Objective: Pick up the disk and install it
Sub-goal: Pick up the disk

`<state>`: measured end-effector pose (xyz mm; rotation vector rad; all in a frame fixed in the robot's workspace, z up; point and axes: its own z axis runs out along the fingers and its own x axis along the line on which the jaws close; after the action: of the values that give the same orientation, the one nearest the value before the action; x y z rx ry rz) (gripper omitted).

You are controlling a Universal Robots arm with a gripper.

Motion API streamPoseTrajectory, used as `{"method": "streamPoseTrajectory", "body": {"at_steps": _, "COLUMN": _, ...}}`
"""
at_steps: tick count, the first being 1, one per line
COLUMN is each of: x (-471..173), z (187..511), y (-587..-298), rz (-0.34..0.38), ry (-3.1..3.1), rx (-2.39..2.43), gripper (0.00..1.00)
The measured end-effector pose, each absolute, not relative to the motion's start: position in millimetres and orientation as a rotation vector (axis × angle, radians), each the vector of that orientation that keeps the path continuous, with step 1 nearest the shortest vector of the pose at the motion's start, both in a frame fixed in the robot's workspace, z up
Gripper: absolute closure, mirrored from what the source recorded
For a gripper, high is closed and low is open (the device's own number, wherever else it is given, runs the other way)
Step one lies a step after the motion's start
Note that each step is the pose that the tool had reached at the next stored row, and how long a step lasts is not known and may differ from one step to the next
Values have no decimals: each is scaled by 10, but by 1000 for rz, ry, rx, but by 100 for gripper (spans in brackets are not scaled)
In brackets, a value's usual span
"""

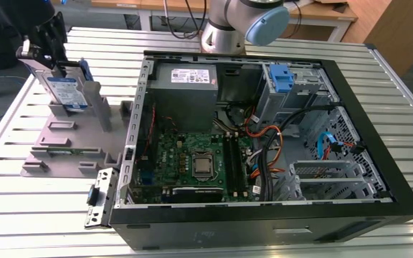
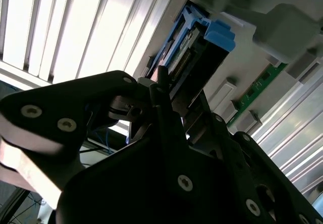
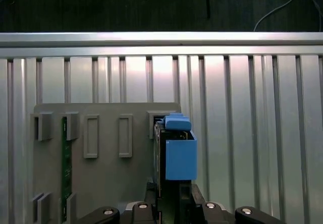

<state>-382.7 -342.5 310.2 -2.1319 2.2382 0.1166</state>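
Snag risk at lift
Fingers (image 2: pixel 164 100) clamp the disk (image 1: pixel 64 90); tilted, it may jam in the holder (image 1: pixel 70 137) beneath them

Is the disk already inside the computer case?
No, the disk stands upright in the grey holder outside the open case, on the exterior view's left.

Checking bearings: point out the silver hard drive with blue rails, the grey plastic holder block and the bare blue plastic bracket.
Silver hard drive (image 1: pixel 64 88): exterior view, label face.
Grey holder block (image 1: pixel 92 138): exterior view, flat base.
Blue bracket (image 1: pixel 281 80): exterior view, front face.
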Motion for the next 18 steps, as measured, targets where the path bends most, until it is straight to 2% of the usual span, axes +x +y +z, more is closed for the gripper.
{"method": "streamPoseTrajectory", "body": {"at_steps": 18, "x": -3828, "z": 3181, "y": -3425, "rz": 117, "ry": 2238, "rx": -2132, "gripper": 65}}
